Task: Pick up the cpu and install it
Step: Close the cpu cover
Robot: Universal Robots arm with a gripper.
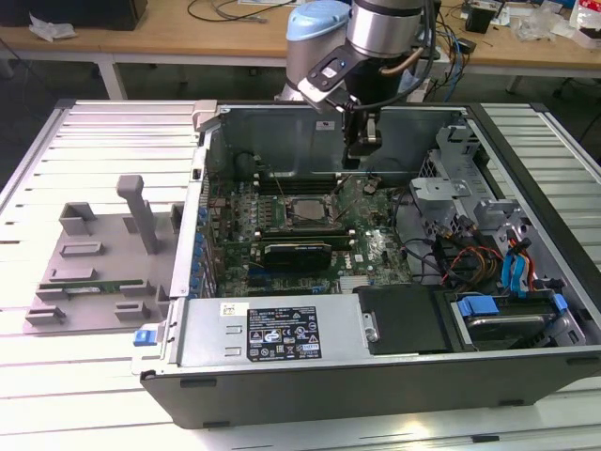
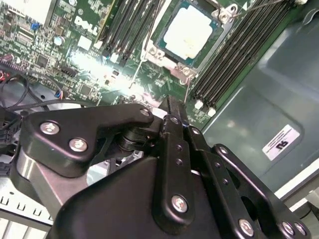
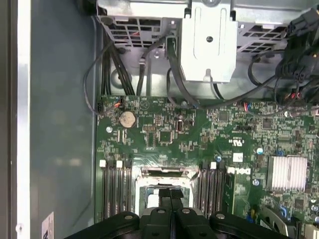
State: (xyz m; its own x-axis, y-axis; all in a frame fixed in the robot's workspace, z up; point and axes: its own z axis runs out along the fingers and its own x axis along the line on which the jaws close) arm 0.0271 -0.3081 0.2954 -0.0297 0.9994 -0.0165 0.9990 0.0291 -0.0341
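One open computer case (image 1: 282,334) lies on the slatted tabletop (image 1: 75,385), with the arm's tool (image 1: 357,150) hanging over the case near its far wall. The exterior view shows the cpu (image 1: 305,209) lying in the socket at the middle of the case. In the second wrist view the cpu (image 2: 192,32) sits silver top up beyond the tool (image 2: 170,107), its fingers pressed together on nothing. In the first wrist view those fingers (image 3: 165,196) cover part of the socket.
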